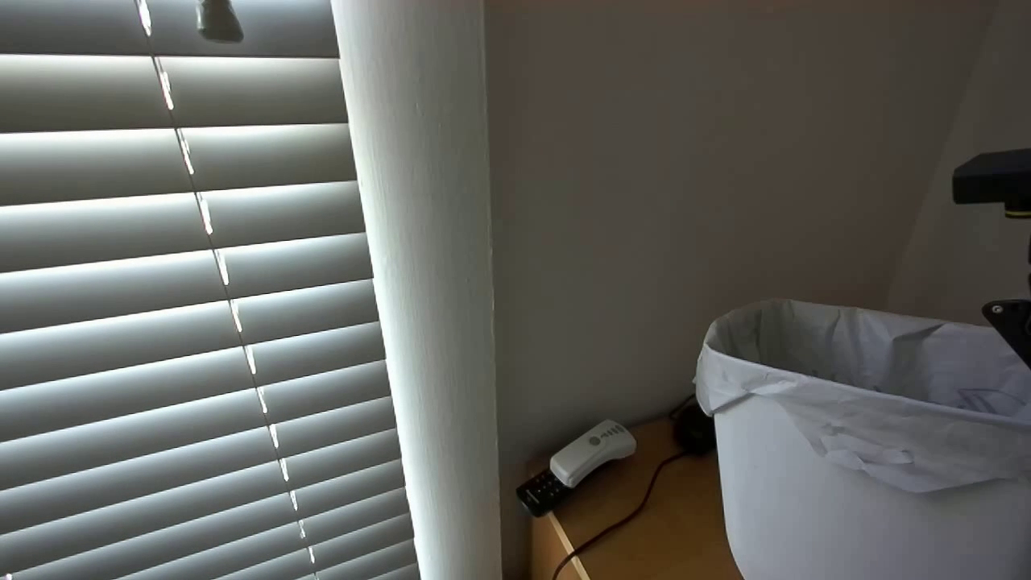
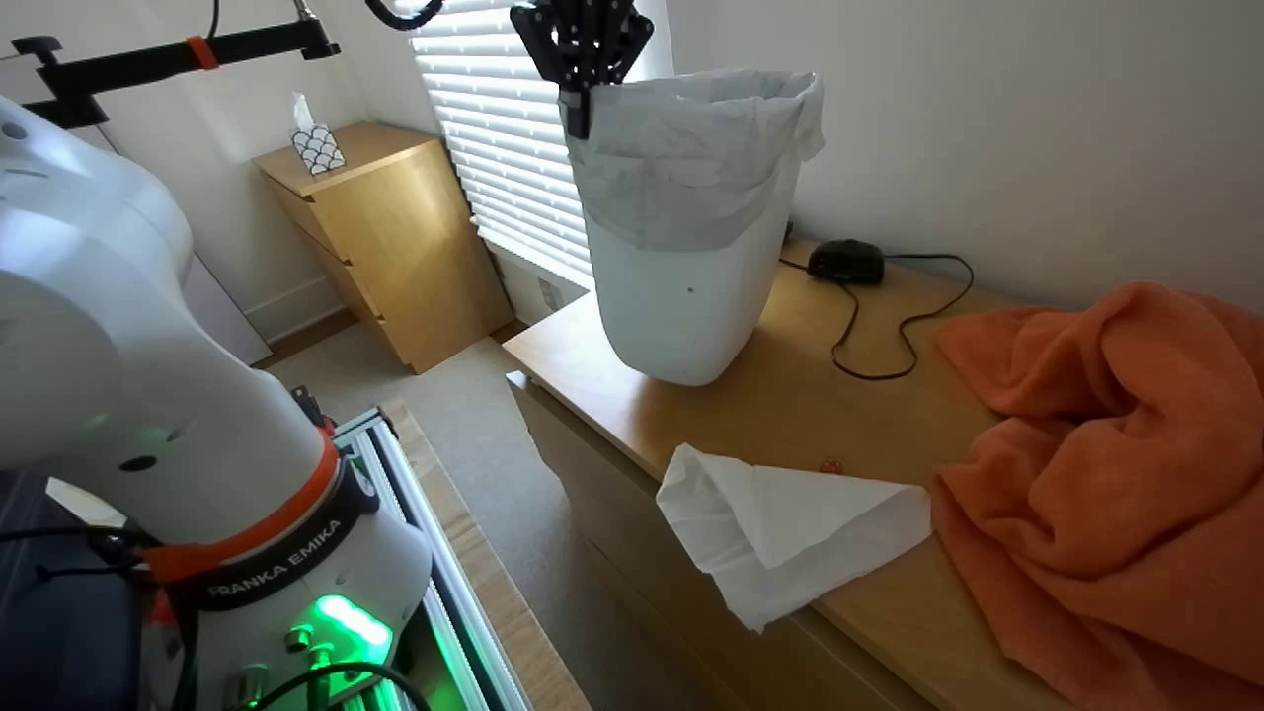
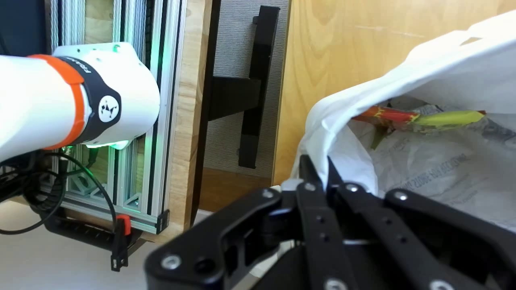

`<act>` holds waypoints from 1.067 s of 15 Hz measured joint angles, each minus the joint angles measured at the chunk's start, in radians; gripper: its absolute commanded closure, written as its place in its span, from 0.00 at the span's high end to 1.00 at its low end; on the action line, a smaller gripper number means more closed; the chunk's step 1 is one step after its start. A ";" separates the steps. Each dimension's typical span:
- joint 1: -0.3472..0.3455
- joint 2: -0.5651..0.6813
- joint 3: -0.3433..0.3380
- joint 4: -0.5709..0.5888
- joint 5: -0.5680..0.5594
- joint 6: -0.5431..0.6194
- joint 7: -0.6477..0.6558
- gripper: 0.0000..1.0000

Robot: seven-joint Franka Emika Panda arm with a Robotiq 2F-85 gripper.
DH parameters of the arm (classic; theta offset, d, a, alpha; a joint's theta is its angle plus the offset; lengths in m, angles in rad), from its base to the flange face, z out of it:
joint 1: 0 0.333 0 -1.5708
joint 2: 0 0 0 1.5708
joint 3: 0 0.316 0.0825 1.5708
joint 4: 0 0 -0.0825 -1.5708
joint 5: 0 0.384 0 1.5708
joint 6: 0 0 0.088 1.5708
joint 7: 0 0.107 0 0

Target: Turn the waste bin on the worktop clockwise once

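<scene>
My fingers [image 3: 310, 179] are closed on the rim of the waste bin [image 2: 686, 321]

I have the edge pinched: in the wrist view the white liner [image 3: 350, 100] passes between both of my fingers, near a rounded corner of the rim. In an exterior view, a finger lies against the outer side of the folded liner.

The waste bin stands mouth up on the wooden surface [image 2: 859, 415], near the end closest to the blinds [image 1: 185, 282]. Its pale side is bare below the fold. Looking down into it, I see a red and yellow item [image 3: 445, 119] lying on the liner, with printed lettering close by; what the item is, I cannot tell.

Near the waste bin, towards the wall [image 2: 987, 128], sits a black device [image 2: 846, 262] with a thin cable [image 2: 879, 377] looped over the surface. Farther along lies a heap of orange cloth [image 2: 1116, 444], and just beside it a white sheet [image 2: 790, 523] hangs over the front edge. At the corner, in an exterior view, a white remote [image 1: 594, 453] overlaps a black remote [image 1: 540, 493].

My white arm [image 2: 89, 336] fills the left of an exterior view, a green light [image 2: 354, 622] glowing at its base. Beyond it stands a chest of drawers [image 2: 395, 247] with a tissue box [image 2: 318, 150] on top.
</scene>
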 measured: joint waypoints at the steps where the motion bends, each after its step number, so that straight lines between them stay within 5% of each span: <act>1: 0.000 0.000 0.001 0.000 0.002 0.000 0.006 0.04; 6: 0.000 0.000 0.000 0.008 0.003 0.001 0.011 0.01; 16: -0.001 -0.017 0.005 -0.008 0.084 0.000 0.302 0.01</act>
